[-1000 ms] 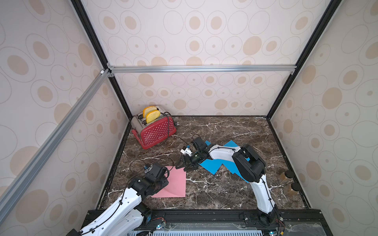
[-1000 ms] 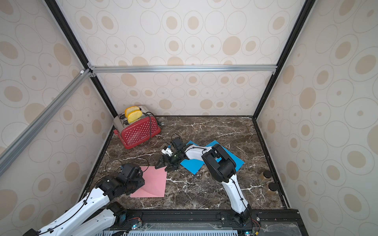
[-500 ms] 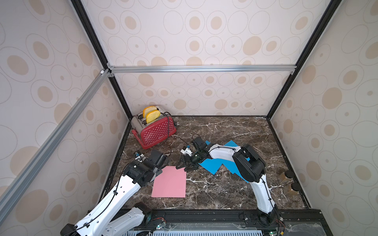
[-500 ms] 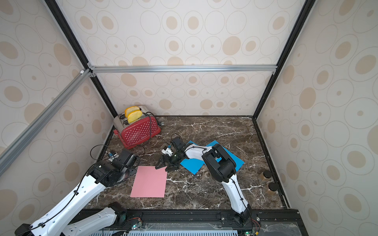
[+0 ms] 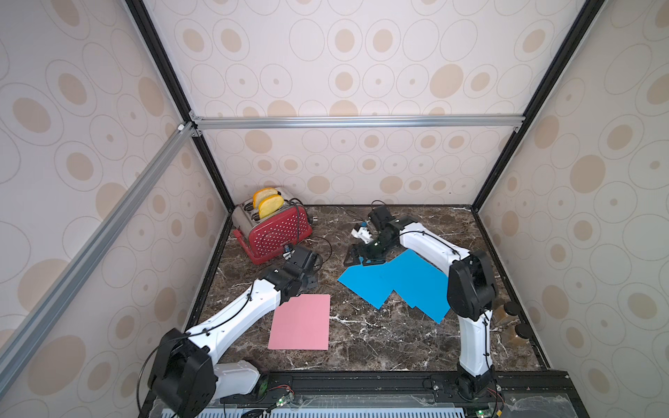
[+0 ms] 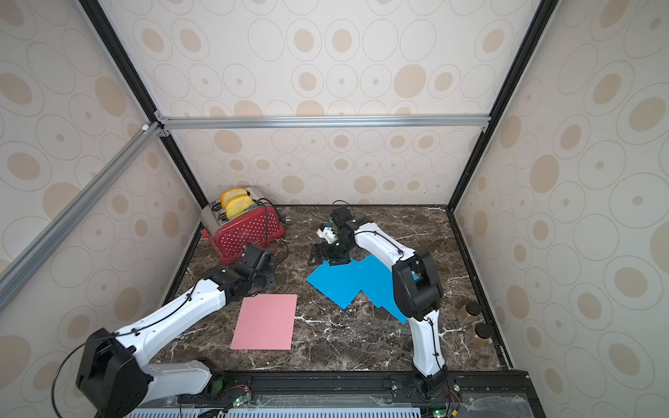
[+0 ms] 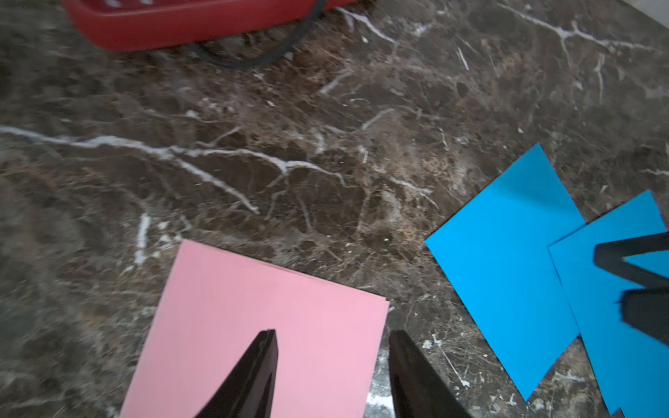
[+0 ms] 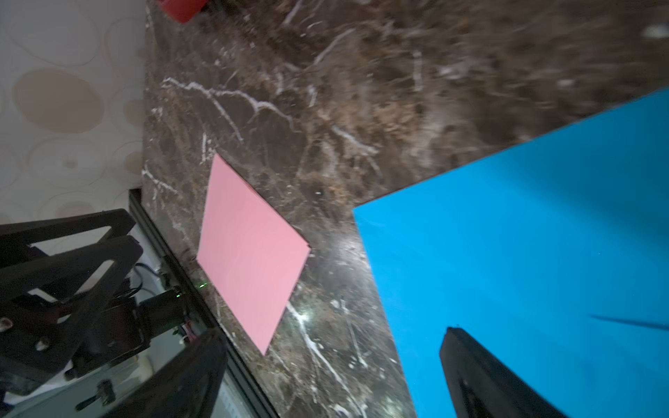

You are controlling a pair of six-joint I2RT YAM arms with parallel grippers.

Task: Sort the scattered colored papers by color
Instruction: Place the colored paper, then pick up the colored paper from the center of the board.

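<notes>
The pink papers (image 5: 300, 322) lie squared on the table (image 5: 362, 336) to my left and the blue papers (image 5: 398, 282) overlap to my right. Colors apart, as sorting wants. My left tool (image 7: 331, 365) hovers parted, empty, by the pink far edge. My right tool (image 5: 365, 255), spread wide, grips nothing at the blue far edge.

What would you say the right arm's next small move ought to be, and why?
Probably lower the right gripper onto the far edge of the blue papers and nudge them square: they lie fanned and overlapping, its jaws stand open right there, while the pink papers already sit in one neat pile.
</notes>
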